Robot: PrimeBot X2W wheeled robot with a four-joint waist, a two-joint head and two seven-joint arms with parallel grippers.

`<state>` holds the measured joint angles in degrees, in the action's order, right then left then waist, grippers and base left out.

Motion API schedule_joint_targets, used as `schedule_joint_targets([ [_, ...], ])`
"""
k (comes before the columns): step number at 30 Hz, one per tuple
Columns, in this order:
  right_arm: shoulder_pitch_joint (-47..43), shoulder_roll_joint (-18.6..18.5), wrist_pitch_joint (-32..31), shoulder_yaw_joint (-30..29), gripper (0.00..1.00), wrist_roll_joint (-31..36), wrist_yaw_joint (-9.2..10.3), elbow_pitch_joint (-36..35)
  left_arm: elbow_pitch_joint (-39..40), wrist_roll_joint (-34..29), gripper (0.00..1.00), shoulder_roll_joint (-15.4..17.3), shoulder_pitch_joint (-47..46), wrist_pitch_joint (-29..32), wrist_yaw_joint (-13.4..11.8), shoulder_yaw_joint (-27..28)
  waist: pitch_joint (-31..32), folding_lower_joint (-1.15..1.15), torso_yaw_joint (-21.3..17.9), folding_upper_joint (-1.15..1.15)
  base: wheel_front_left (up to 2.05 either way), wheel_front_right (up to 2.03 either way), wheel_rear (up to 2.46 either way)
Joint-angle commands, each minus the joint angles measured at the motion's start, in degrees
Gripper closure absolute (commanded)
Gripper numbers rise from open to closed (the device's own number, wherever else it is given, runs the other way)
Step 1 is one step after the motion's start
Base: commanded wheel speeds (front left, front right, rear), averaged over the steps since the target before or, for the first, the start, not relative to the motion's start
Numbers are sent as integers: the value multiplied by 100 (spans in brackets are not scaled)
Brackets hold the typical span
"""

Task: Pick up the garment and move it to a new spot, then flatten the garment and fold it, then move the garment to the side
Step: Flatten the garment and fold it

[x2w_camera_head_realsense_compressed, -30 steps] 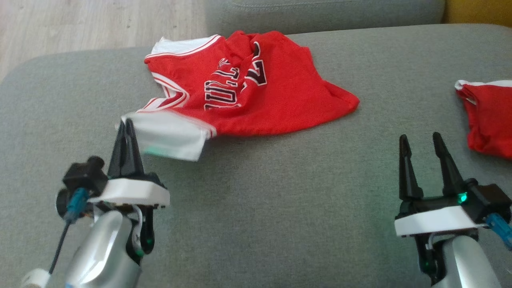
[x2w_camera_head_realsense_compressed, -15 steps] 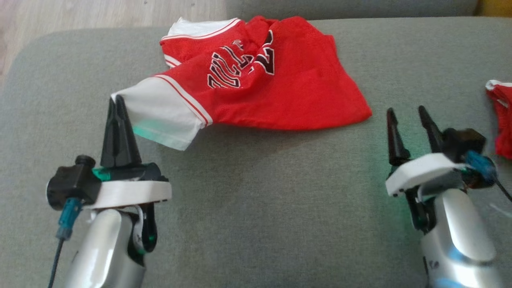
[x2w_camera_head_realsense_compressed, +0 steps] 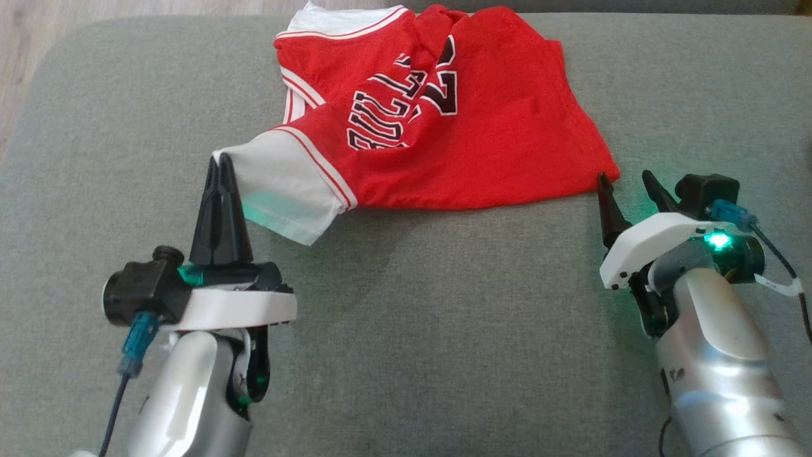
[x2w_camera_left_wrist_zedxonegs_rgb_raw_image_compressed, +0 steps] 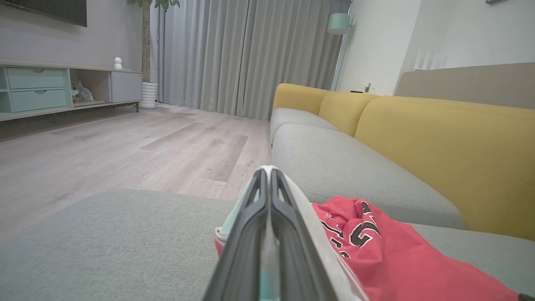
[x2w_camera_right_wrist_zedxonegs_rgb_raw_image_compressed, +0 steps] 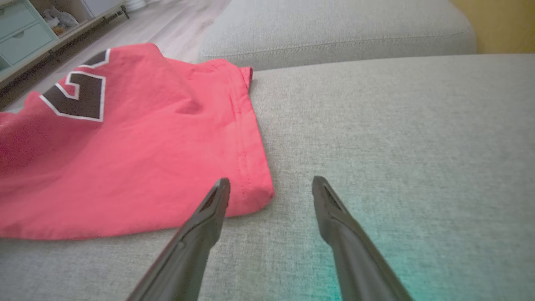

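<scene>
Pinching the white sleeve (x2w_camera_head_realsense_compressed: 279, 190) of the red jersey (x2w_camera_head_realsense_compressed: 482, 146): left end effector (x2w_camera_head_realsense_compressed: 219, 164), fingers pressed together on the fabric. Right end effector (x2w_camera_head_realsense_compressed: 625, 180) is spread, tips just beside the jersey's hem corner; can't tell if they touch. Jersey lies rumpled on the grey sofa cushion (x2w_camera_head_realsense_compressed: 444, 330), lettering up, sleeve drawn out toward the left end effector.

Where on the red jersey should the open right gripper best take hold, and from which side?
Grip the hem corner of the jersey nearest the right gripper. Come in low from the robot's side: the corner lies flat on the cushion, just ahead of the open jaws.
</scene>
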<state>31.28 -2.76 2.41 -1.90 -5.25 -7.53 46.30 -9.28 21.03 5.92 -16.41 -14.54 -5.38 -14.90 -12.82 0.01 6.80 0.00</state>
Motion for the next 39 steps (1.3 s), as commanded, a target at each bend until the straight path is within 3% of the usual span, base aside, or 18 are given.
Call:
schedule_joint_targets([
  [1, 237, -11, -7, 118, 0, 77, 4, -3, 146, -90, 100, 8, -292, -45, 50, 200, -28, -1, 23, 0, 0, 0, 0],
  [15, 699, -11, 195, 301, 0, 15, 4, 1073, 58, -244, 100, -160, -363, -46, 232, 318, -86, -1, 141, 0, 0, 0, 0],
  [16, 724, -11, 214, 322, 5, 0, 4, 1132, 46, -256, 100, -164, -363, -46, 242, 334, -81, -1, 143, 0, 0, 0, 0],
  [17, 747, -11, 224, 354, 63, -13, 4, 1190, 34, -268, 100, -168, -362, -46, 250, 350, -75, -1, 145, 0, 0, 0, 0],
  [18, 766, -11, 239, 396, 77, -11, 4, 1244, 19, -279, 100, -171, -359, -46, 255, 367, -66, -1, 146, 0, 0, 0, 0],
  [19, 779, -11, 266, 429, 100, -10, 4, 1291, 0, -290, 100, -174, -355, -46, 259, 382, -52, -1, 144, 0, 0, 0, 0],
  [30, 754, -11, 766, 593, 100, -189, 4, 1319, -307, -187, 100, -94, -287, -44, 301, 606, 419, -1, -53, 0, 0, 0, 0],
  [39, 777, -52, 816, 643, 100, -290, 4, 421, 84, 62, 100, 247, -589, 295, 291, 951, 958, -1, -367, 0, 0, 0, 0],
])
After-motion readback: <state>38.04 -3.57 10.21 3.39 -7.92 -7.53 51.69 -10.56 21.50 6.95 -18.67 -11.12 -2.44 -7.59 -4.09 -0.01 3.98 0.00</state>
